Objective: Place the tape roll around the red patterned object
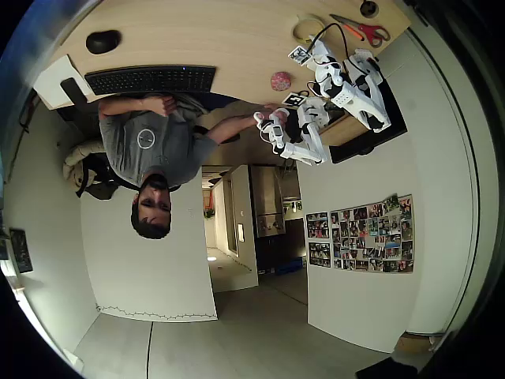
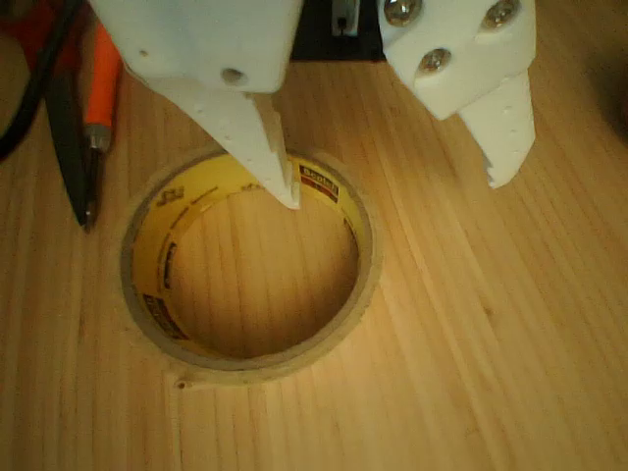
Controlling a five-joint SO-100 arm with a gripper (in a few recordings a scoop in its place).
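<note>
The tape roll (image 2: pixel 162 294) lies flat on the wooden table, a pale yellow ring with a wide open centre. My gripper (image 2: pixel 392 182) stands open over it, one white finger dipping inside the ring at its far rim and the other out past the ring's right side. From overhead, the tape roll (image 1: pixel 306 30) sits near the table's far edge with the gripper (image 1: pixel 312 49) right beside it. The red patterned object (image 1: pixel 281 80) rests apart from the roll, closer to the table edge where the person sits.
Red-handled scissors (image 1: pixel 363 30) lie just beside the roll, seen as (image 2: pixel 88 118) in the wrist view. A small dark round object (image 1: pixel 368 8), a keyboard (image 1: pixel 150 79) and a mouse (image 1: pixel 102 41) are on the table. A person (image 1: pixel 150 142) sits at its edge.
</note>
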